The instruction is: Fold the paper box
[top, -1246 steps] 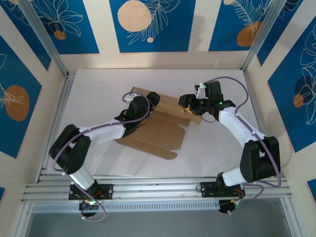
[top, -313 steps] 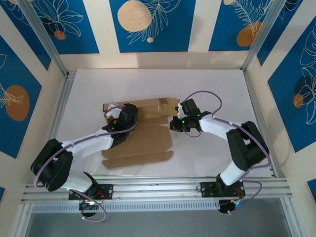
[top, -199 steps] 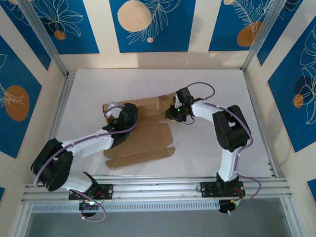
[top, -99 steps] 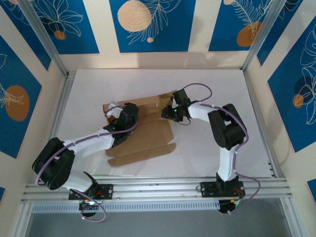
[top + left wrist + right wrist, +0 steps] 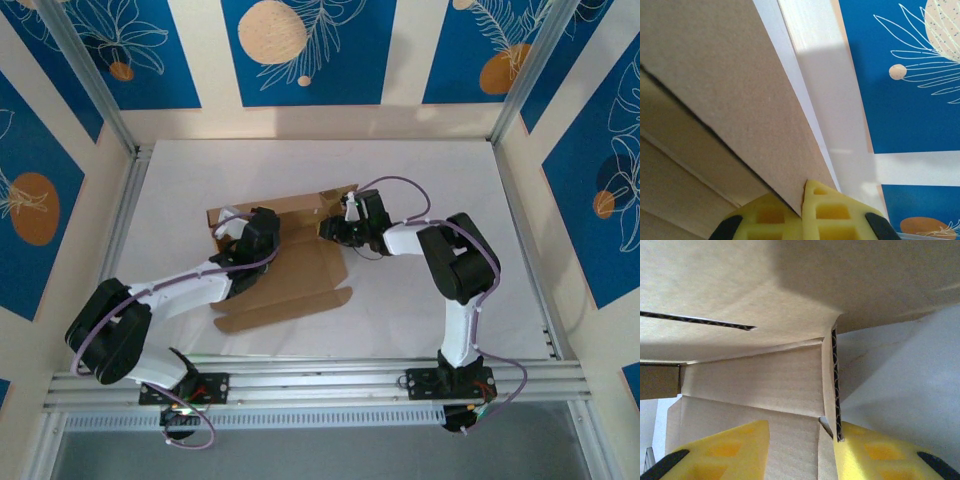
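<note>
Left gripper (image 5: 802,202) clamped tight on a panel edge of the paper box (image 5: 300,280) at mid-table; right gripper (image 5: 801,437) stands apart — a flap edge (image 5: 835,385) against one finger (image 5: 875,450) — bare table (image 5: 440,180) far right

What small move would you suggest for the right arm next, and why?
Probably close the right gripper on the flap edge standing between its open jaws. The left gripper pinches a wall of the paper box, which should steady it.
</note>
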You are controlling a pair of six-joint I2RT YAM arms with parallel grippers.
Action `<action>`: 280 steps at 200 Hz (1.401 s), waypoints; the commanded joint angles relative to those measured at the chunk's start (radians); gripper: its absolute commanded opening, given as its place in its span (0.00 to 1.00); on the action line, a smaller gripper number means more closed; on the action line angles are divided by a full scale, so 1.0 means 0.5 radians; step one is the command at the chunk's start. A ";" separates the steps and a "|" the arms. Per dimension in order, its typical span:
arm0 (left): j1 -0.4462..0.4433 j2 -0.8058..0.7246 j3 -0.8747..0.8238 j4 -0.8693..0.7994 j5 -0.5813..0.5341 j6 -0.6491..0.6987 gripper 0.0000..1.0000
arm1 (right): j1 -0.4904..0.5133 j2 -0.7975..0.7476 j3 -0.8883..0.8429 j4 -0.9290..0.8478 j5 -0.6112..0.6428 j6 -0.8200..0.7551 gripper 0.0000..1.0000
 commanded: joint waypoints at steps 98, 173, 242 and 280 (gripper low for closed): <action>-0.053 0.057 0.021 -0.113 0.123 0.050 0.00 | 0.164 -0.062 0.056 0.281 0.113 -0.123 0.39; -0.060 0.075 0.012 -0.094 0.156 0.027 0.00 | 0.263 0.211 0.232 0.148 0.110 -0.076 0.40; -0.035 0.019 0.020 -0.169 0.051 0.033 0.00 | 0.235 -0.283 0.057 -0.009 -0.053 -0.301 0.41; 0.005 0.006 0.055 -0.192 0.045 0.060 0.00 | 0.213 -0.696 -0.012 -0.342 -0.261 -0.589 0.43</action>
